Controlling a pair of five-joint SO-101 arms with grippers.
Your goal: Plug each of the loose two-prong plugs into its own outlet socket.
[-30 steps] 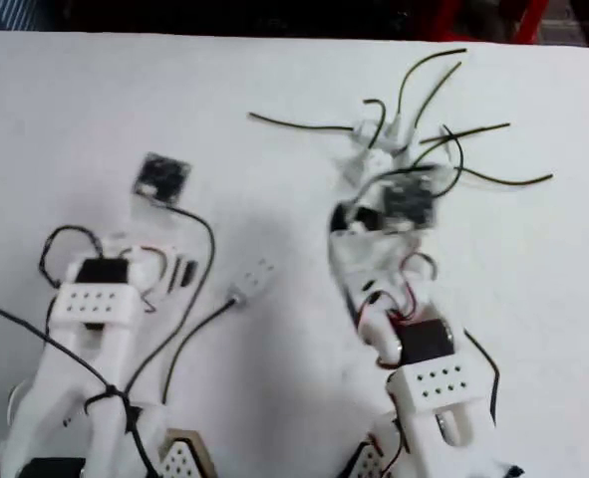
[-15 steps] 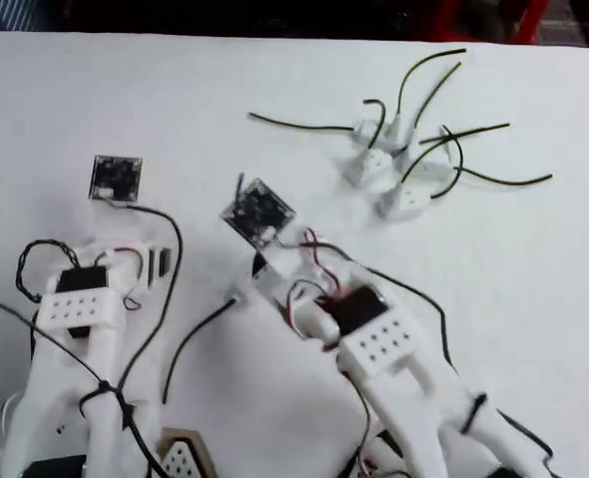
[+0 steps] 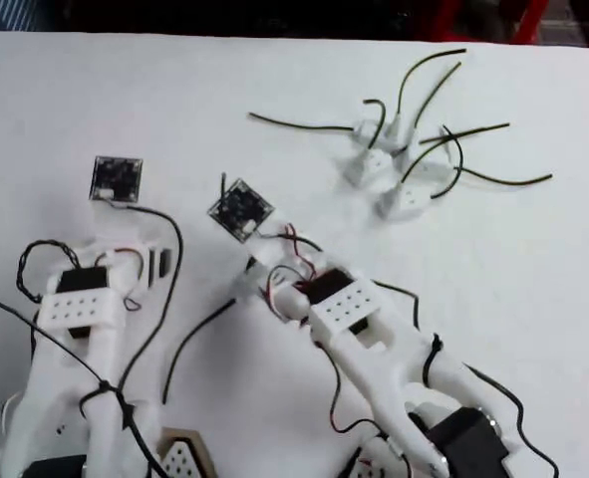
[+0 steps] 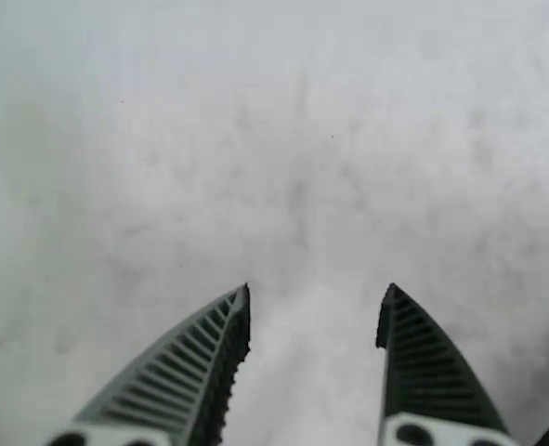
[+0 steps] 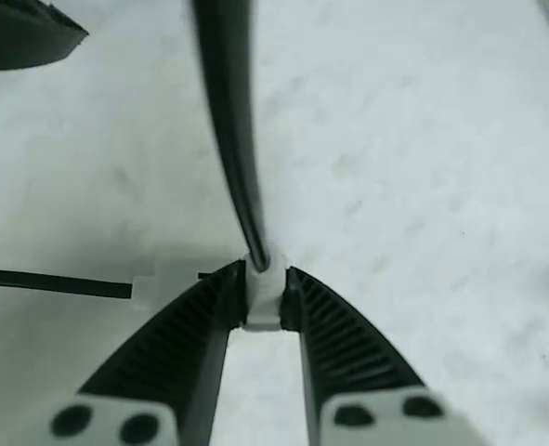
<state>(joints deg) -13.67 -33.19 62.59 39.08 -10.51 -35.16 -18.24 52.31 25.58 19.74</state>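
White table (image 5: 423,139); plug (image 5: 263,307) within right tool (image 5: 264,272)

Two arms stand at one surface (image 3: 533,299): one left arm (image 3: 75,329) and one right arm (image 3: 369,334). Each carries one hand, so two hands, the left hand (image 4: 318,288) and the right hand (image 5: 265,269), with two ribbed fingers (image 4: 190,372) apiece (four in all). Two black square boards (image 3: 116,178) show, the second board (image 3: 240,210) nearer the middle. At the right hand lie two small white pieces: one white plug (image 5: 263,295) between its fingers with one black cord (image 5: 232,121), and one white connector (image 5: 144,290) with one thin black lead (image 5: 51,281). The far tangle holds at least three white blocks (image 3: 367,165) and several black wires (image 3: 294,125); neither can be counted exactly.
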